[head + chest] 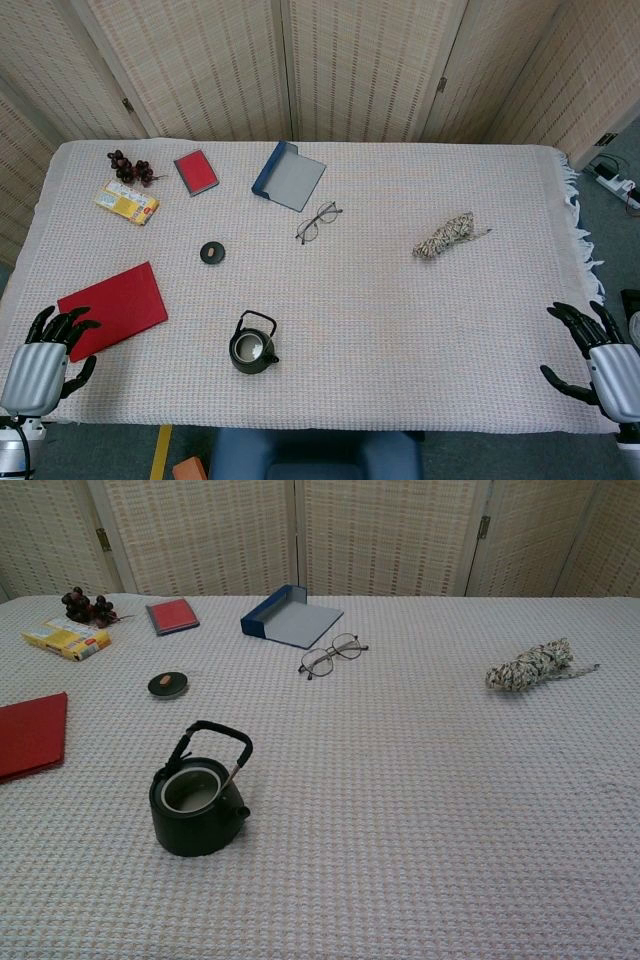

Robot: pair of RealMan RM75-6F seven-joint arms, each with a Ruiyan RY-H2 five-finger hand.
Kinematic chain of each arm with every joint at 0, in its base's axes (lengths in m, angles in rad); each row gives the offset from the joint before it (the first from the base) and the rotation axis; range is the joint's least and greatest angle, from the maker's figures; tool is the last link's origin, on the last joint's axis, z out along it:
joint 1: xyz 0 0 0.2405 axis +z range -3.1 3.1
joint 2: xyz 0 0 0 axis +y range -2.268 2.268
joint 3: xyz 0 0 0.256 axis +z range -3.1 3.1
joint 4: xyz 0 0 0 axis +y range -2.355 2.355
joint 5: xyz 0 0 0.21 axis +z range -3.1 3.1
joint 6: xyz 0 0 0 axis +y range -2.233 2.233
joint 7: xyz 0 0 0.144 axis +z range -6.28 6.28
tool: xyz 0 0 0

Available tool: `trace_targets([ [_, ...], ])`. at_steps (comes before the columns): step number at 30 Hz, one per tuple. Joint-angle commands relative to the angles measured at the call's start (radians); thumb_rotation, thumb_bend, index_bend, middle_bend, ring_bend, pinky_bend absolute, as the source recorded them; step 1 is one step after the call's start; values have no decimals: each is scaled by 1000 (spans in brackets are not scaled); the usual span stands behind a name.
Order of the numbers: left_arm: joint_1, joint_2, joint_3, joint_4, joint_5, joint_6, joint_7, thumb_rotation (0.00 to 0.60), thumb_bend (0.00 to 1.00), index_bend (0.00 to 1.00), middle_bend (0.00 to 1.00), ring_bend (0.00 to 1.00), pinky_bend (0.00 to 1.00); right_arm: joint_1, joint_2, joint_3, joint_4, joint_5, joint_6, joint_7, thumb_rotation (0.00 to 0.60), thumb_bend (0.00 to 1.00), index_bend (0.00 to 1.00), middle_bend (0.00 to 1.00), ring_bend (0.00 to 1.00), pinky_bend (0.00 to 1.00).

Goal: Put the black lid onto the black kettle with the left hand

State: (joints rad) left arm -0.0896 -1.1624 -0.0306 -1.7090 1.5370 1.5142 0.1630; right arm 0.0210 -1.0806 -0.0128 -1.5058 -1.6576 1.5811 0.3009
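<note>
The black kettle (pixel 252 345) (pixel 198 796) stands upright near the table's front edge, its handle raised and its mouth uncovered. The black lid (pixel 212 252) (pixel 167 684) lies flat on the cloth behind it and slightly to the left. My left hand (pixel 48 352) hovers at the front left corner, over the edge of a red folder, fingers apart and holding nothing. My right hand (pixel 600 358) is at the front right corner, likewise spread and holding nothing. Neither hand shows in the chest view.
A red folder (pixel 115 308) (pixel 30 734) lies front left. Grapes (pixel 131 167), a yellow packet (pixel 127 202), a small red book (pixel 196 171), a blue-spined binder (pixel 290 175), glasses (pixel 318 221) and a rope bundle (pixel 447 235) sit farther back.
</note>
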Motion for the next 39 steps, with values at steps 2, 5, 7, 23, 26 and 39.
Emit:
trace_targets([
  [2, 1, -2, 0, 0, -1, 0, 4, 600, 336, 302, 155, 166, 82, 6, 3, 2, -4, -4, -3, -1, 600, 261, 152, 178, 209, 30],
  [5, 2, -2, 1, 0, -1, 2, 4, 600, 336, 302, 155, 165, 82, 6, 1, 3, 0, -5, -1, 1, 600, 261, 152, 178, 209, 31],
  [7, 2, -2, 0, 1, 0, 3, 1, 600, 336, 302, 155, 165, 82, 5, -2, 2, 4, -5, 4, 2, 600, 261, 152, 178, 209, 30],
  [23, -211, -34, -105, 86, 42, -177, -58, 600, 335, 319, 220, 469, 552, 12, 1, 1, -3, -26, 15, -14, 600, 260, 152, 178, 208, 30],
  [26, -285, -48, -133, 113, 52, -239, -94, 600, 314, 324, 258, 608, 792, 10, 2, 0, -5, -26, 18, -17, 600, 261, 152, 178, 208, 31],
  [39, -582, -174, -215, 320, -141, -640, -86, 600, 248, 212, 156, 710, 880, 0, 8, -4, -5, -21, 28, -16, 600, 261, 152, 178, 210, 30],
])
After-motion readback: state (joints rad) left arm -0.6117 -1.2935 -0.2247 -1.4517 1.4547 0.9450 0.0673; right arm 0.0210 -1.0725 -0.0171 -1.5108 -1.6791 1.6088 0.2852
